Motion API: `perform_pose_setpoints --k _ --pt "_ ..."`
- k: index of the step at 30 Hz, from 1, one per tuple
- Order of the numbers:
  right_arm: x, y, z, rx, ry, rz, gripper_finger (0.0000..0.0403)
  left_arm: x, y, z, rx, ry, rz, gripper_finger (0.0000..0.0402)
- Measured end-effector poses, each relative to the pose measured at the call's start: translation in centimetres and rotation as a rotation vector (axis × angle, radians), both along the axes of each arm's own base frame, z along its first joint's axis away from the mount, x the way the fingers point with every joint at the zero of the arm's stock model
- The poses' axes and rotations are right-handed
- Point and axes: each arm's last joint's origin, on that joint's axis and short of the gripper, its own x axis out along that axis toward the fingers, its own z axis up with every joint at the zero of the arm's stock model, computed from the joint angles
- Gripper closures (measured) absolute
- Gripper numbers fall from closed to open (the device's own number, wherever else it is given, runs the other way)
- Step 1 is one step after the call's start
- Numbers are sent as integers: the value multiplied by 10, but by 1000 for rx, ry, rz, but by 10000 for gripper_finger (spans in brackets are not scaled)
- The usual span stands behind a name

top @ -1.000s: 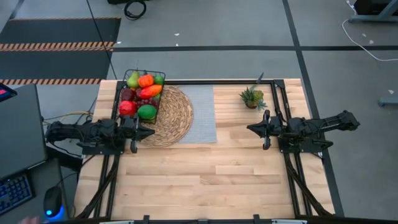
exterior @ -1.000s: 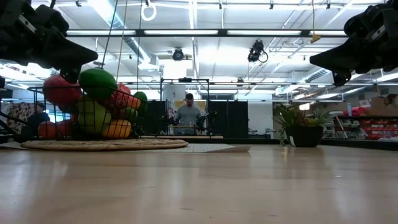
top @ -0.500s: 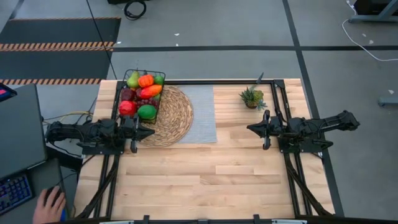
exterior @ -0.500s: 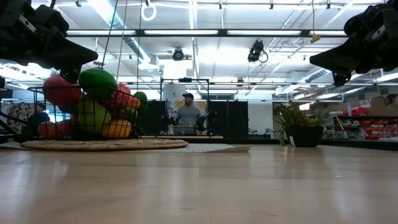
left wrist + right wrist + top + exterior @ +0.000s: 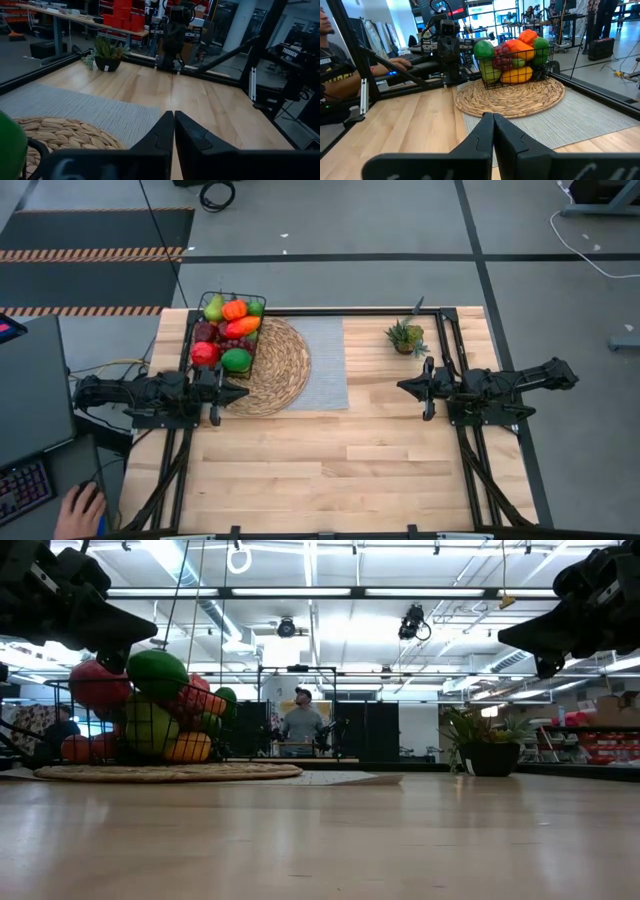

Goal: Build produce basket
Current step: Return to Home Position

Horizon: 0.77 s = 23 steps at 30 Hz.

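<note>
A black wire basket heaped with toy produce stands on the left edge of a round woven mat on the pale wood-plank tabletop, running a little past the mat on its far side. A green lime and a red apple sit at the end nearest the mat's middle, with an orange-red mango, an orange and a green pear behind them. A grey placemat lies under the mat and reaches out on its right. Farther right of the mat, well apart from it, a small spiky potted plant stands by the tabletop's far edge. The left gripper hangs over the mat's near-left rim, fingers pressed together and empty. The right gripper hangs well to the right of the mat, pointing back toward it, its fingers likewise pressed together on nothing. Off the tabletop, beyond the mat's left side, a person's hand rests on a mouse beside a keyboard. Grey floor crossed by dark tape lines and an orange-striped floor mat surrounds the rig. At table height, strip lights line an open ceiling and a person stands at a workstation in the room behind the mat.
</note>
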Motion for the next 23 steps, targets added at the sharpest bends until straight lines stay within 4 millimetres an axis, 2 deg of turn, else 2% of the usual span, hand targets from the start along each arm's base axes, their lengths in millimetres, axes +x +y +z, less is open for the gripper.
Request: perform_pose_setpoints --k 12,23 --pt "0 0 0 0 0 0 389 0 0 0 0 0 0 370" --pt "0 0 0 0 0 0 389 0 0 0 0 -1 0 380"
